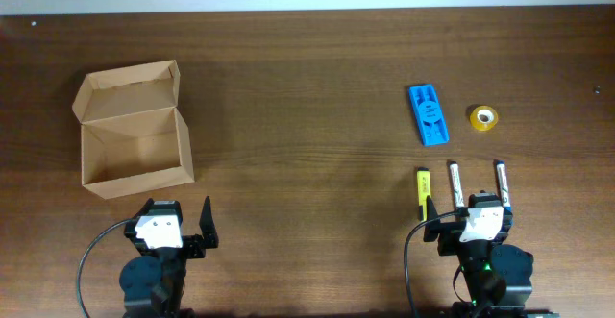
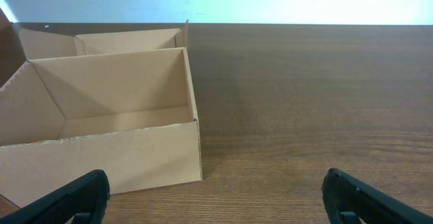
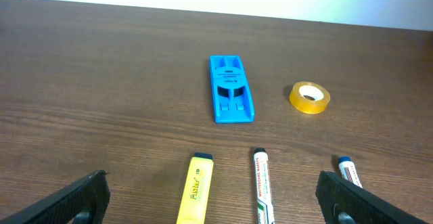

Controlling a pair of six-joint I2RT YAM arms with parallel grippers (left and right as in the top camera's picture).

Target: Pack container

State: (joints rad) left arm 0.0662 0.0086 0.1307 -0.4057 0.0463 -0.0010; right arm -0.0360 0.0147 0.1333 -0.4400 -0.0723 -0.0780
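Observation:
The container point(image 1: 140, 178), a plain tan cardboard box, stands at the left with its flap lid point(image 1: 127, 91) folded back and nothing inside. My left gripper point(image 1: 178, 214) is open just in front of it; the left wrist view has the box's front wall point(image 2: 122, 158) ahead and to the left of the gripper point(image 2: 215, 198). On the right lie a yellow highlighter point(image 1: 423, 189) and two white markers point(image 1: 455, 181) point(image 1: 501, 178). My right gripper point(image 1: 470, 210) is open directly in front of them, with the highlighter point(image 3: 195, 195) and one marker point(image 3: 262, 189) lying between its wide fingers point(image 3: 348, 202).
A blue plastic piece point(image 1: 429, 114) and a small yellow tape roll point(image 1: 483, 117) lie beyond the pens. In the right wrist view the blue piece point(image 3: 232, 98) is ahead and the tape roll point(image 3: 310, 97) is to its right. The wooden table point(image 1: 307, 145) spans the frame.

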